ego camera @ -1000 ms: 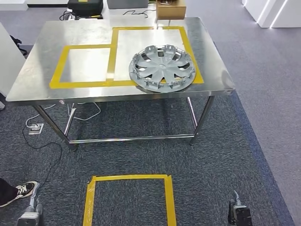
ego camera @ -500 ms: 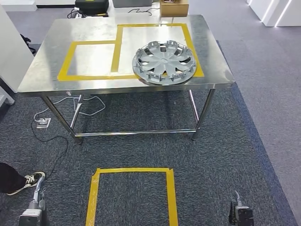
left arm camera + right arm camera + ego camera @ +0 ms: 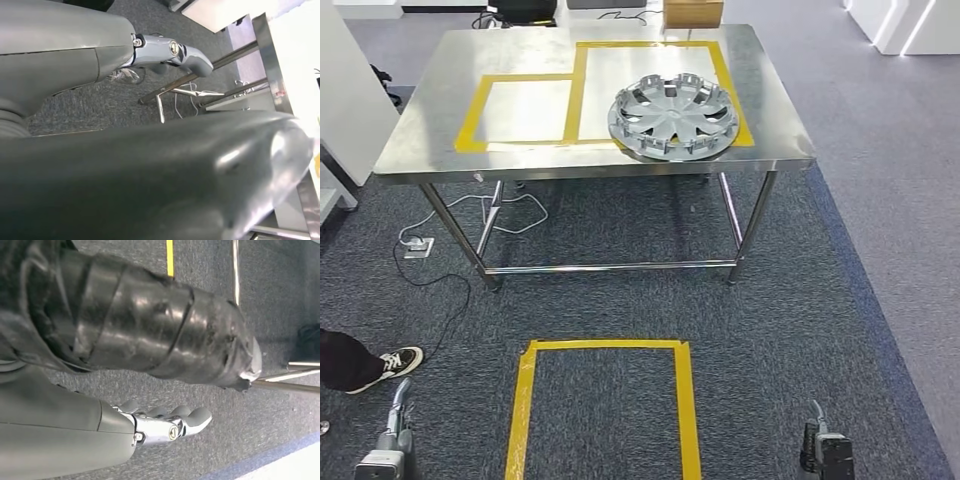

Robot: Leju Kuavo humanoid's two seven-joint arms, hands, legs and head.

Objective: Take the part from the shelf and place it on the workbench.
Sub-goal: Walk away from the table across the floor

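The part, a silver wheel cover (image 3: 672,113), lies flat on the steel workbench (image 3: 433,120), near its front right, partly over the yellow tape outline (image 3: 576,90). Both my arms hang low at my sides, well short of the bench: left arm (image 3: 384,455), right arm (image 3: 826,455). In the left wrist view my left hand (image 3: 170,50) holds nothing, its fingers stretched out above the carpet. In the right wrist view my right hand (image 3: 166,422) is also bare, fingers straight and side by side.
A yellow tape square (image 3: 603,345) marks the carpet between me and the bench. A person's shoe (image 3: 395,362) is at the left. Cables and a floor socket (image 3: 418,247) lie under the bench's left end. A cardboard box (image 3: 692,12) stands beyond the bench.
The whole picture has shifted: the bench sits higher and a little farther off, so the camera has moved. The wheel cover stays put on the bench. Both arms still hang.
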